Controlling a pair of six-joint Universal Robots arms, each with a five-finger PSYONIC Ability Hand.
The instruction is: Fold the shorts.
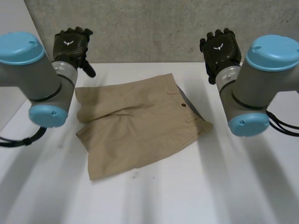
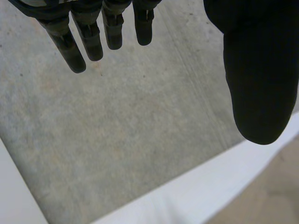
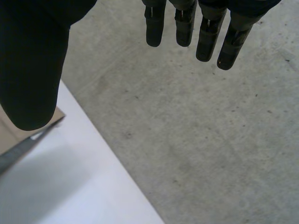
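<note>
The left hand (image 1: 71,44) hangs raised at the far left by the grey wall (image 1: 149,28), fingers (image 2: 88,39) straight and spread from the thumb, holding nothing. It is well apart from the cloth.

The tan shorts (image 1: 135,126) lie flat mid-table (image 1: 224,186), skewed to its edges, with the leg hems at the left and the buttoned waist at the right. A ridge of slack crosses the left part. If it is folded over as it is, that wrinkle would likely be trapped. The skew could make the fold crooked, and a pinch that takes only the top layer would peel the layers apart.

The right hand (image 1: 219,46), raised at the far right, is likewise empty and relaxed. The waist corner near it shows grey lining, so a shallow grasp there may slip.
</note>
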